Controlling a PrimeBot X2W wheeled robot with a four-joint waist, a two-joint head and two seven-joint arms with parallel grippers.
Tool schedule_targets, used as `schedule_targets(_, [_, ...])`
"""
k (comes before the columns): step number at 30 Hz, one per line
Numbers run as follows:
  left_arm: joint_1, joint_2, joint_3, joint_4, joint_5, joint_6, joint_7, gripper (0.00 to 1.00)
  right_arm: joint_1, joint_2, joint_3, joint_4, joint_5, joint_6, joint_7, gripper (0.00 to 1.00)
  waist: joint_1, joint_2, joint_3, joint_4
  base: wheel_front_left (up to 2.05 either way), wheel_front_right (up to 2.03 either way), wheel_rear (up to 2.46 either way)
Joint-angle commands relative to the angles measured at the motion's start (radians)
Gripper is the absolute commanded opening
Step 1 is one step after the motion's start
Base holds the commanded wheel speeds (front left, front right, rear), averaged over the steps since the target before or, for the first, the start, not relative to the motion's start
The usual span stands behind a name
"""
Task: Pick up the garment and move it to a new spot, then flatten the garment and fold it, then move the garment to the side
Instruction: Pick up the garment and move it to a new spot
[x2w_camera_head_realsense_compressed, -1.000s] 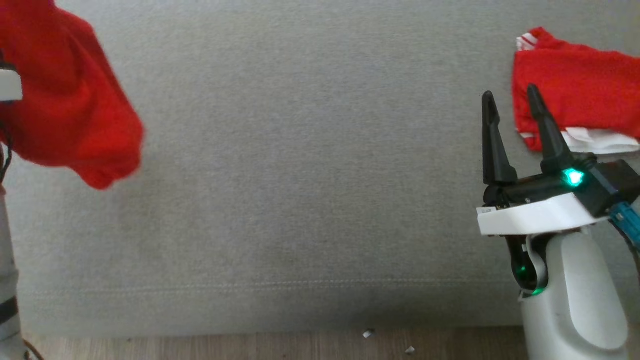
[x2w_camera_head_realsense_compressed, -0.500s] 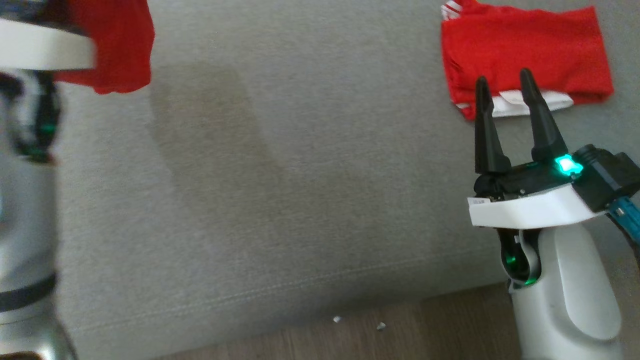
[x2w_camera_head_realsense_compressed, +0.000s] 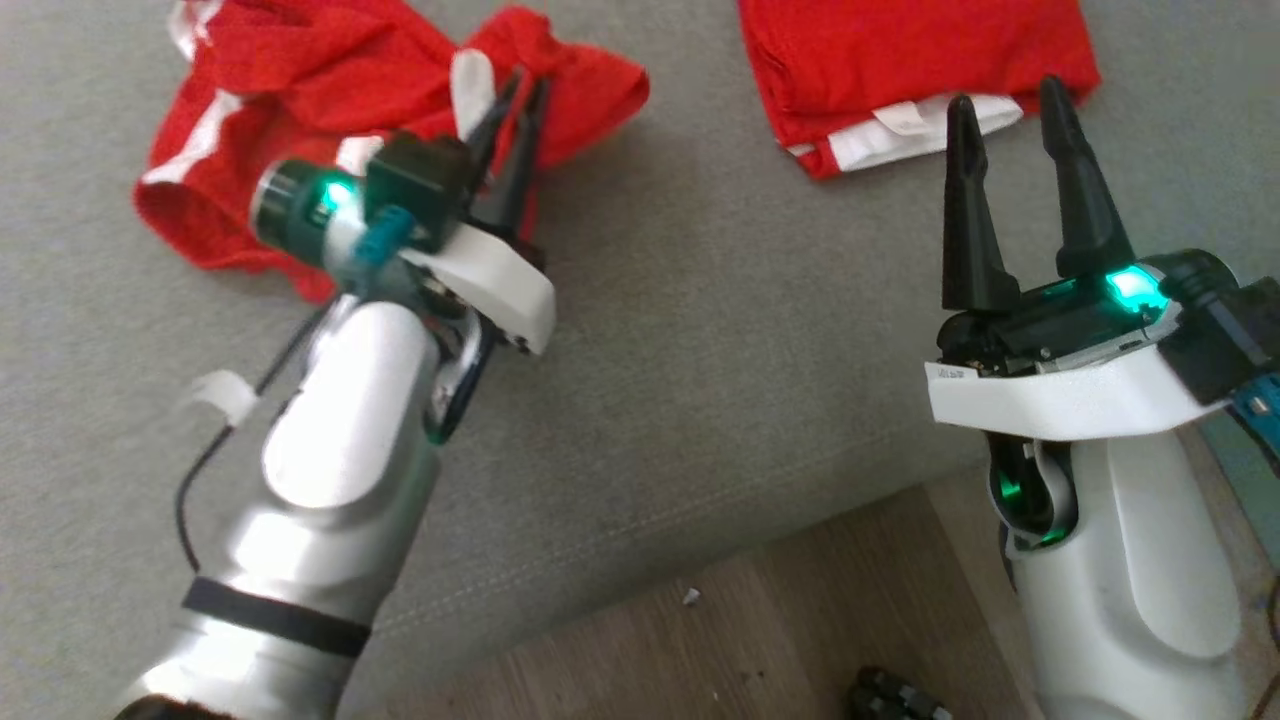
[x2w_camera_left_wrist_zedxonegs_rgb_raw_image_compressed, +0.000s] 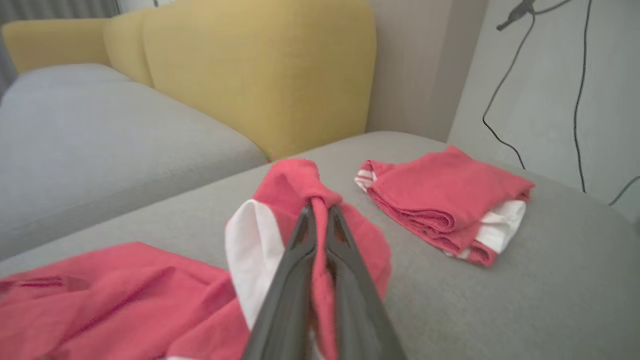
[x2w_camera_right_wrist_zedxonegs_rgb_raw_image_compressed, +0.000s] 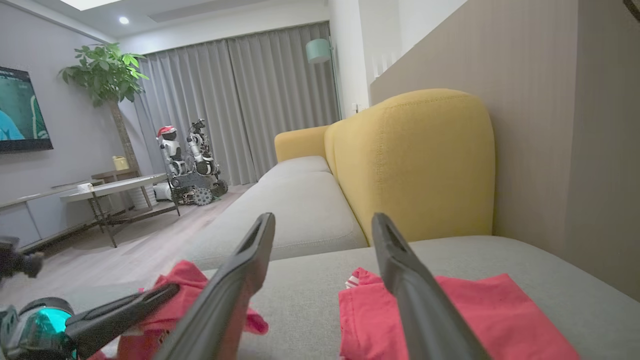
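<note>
Left gripper (x2w_camera_head_realsense_compressed: 527, 85): clenched on a fold of the crumpled red cloth garment with white stripes (x2w_camera_head_realsense_compressed: 290, 70). In my left wrist view the two dark fingers meet with a ridge of red cloth bunched between their tips; a white panel of the same garment hangs down just left of them.

Garment position: far left part of the grey fabric sofa seat (x2w_camera_head_realsense_compressed: 700, 300) as my head view shows it. Most of it lies rumpled on the seat; the pinched end is the one nearest the middle of the seat, and it stands raised above the cushion.

Right gripper (x2w_camera_head_realsense_compressed: 1005, 100): released, fingers spread wide, nothing between them. It sits over the right part of the seat near the front edge, well apart from the left gripper. Its tips point toward a second red garment with white trim, folded into a flat rectangle (x2w_camera_head_realsense_compressed: 900, 50); in my head view the tips overlap its near edge, but I cannot tell whether they touch it.

The folded garment lies on the seat, apart from the crumpled one, with bare grey cushion between them.

Surroundings: yellow upholstered backrest (x2w_camera_left_wrist_zedxonegs_rgb_raw_image_compressed: 270, 75) behind the seat; brown wood-grain floor (x2w_camera_head_realsense_compressed: 780, 640) below the seat's front edge; thin black cables (x2w_camera_left_wrist_zedxonegs_rgb_raw_image_compressed: 505, 85) hanging on the pale wall at the right of my left wrist view.
</note>
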Motion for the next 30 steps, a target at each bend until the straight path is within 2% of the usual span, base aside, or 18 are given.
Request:
schedule_targets(1, [-0.046, 0.004, 0.008, -0.002, 0.009, 0.000, -0.017, 0.00, -0.020, 0.009, 0.021, -0.038, 0.011, 0.006, -0.010, 1.00, 0.0000, 0.0000, 0.028, -0.030, 0.00, 0.00, 0.00])
schedule_targets(4, [-0.068, -0.010, -0.042, 0.051, 0.024, 0.007, -0.035, 0.00, -0.022, 0.009, 0.019, -0.042, 0.013, 0.006, -0.012, 1.00, 0.0000, 0.0000, 0.039, -0.037, 0.00, 0.00, 0.00])
schedule_targets(5, [-0.072, -0.013, -0.058, 0.061, 0.024, 0.008, -0.039, 0.34, -0.021, 0.009, 0.016, -0.042, 0.013, 0.006, -0.012, 1.00, 0.0000, 0.0000, 0.040, -0.036, 0.00, 0.00, 0.00])
schedule_targets(6, [-0.076, -0.015, -0.075, 0.069, 0.023, 0.009, -0.042, 0.90, -0.021, 0.009, 0.012, -0.043, 0.012, 0.006, -0.013, 1.00, 0.0000, 0.0000, 0.042, -0.032, 0.00, 0.00, 0.00])
schedule_targets(7, [-0.078, -0.016, -0.092, 0.078, 0.019, 0.008, -0.044, 1.00, -0.020, 0.009, 0.009, -0.042, 0.011, 0.006, -0.013, 1.00, 0.0000, 0.0000, 0.043, -0.029, 0.00, 0.00, 0.00])
schedule_targets(13, [-0.070, -0.019, -0.206, 0.078, -0.070, 0.012, -0.050, 1.00, -0.026, 0.009, 0.003, -0.031, 0.005, 0.006, -0.015, 1.00, 0.0000, 0.0000, 0.020, 0.015, 0.00, 0.00, 0.00])
schedule_targets(17, [-0.054, -0.019, -0.216, 0.013, -0.115, 0.036, -0.051, 1.00, -0.025, 0.009, -0.002, -0.020, -0.008, 0.006, -0.015, 1.00, 0.0000, 0.0000, -0.007, 0.056, 0.00, 0.00, 0.00])
schedule_targets(22, [-0.004, -0.012, -0.152, -0.094, -0.128, 0.055, -0.051, 1.00, -0.016, 0.009, -0.016, 0.001, -0.043, 0.006, 0.001, 1.00, 0.0000, 0.0000, -0.049, 0.124, 0.00, 0.00, 0.00])
schedule_targets(30, [0.160, 0.058, 0.034, -0.263, -0.147, 0.084, -0.051, 1.00, 0.030, 0.009, -0.035, 0.038, -0.092, 0.006, 0.033, 1.00, 0.0000, 0.0000, -0.126, 0.226, 0.00, 0.00, 0.00])
